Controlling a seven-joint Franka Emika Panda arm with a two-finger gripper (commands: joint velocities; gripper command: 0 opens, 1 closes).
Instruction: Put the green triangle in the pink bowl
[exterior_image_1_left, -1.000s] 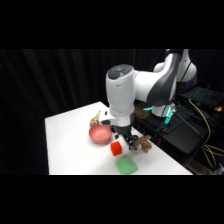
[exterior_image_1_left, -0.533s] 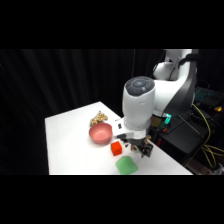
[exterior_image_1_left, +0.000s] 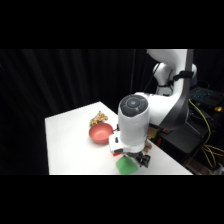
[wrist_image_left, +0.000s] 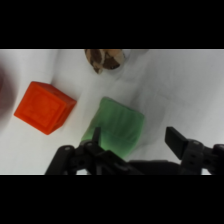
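Observation:
The green triangle lies on the white table, a light-green chunky block just ahead of my gripper. The fingers stand open: the left fingertip overlaps the block's near left edge, the right fingertip is off to its right. From the side, the green triangle shows at the table's front edge, partly hidden under my wrist, with the gripper low over it. The pink bowl sits on the table behind and left of the arm; only a dark blurred edge of it shows at the wrist view's left border.
A red cube rests left of the green block, and shows as a red sliver under the arm from the side. Tan lumpy clusters lie behind the bowl and beyond the block. The table's front edge is close.
The arm has swung right and forward and come down over the green block. The red cube is now mostly hidden by the wrist in the side view.

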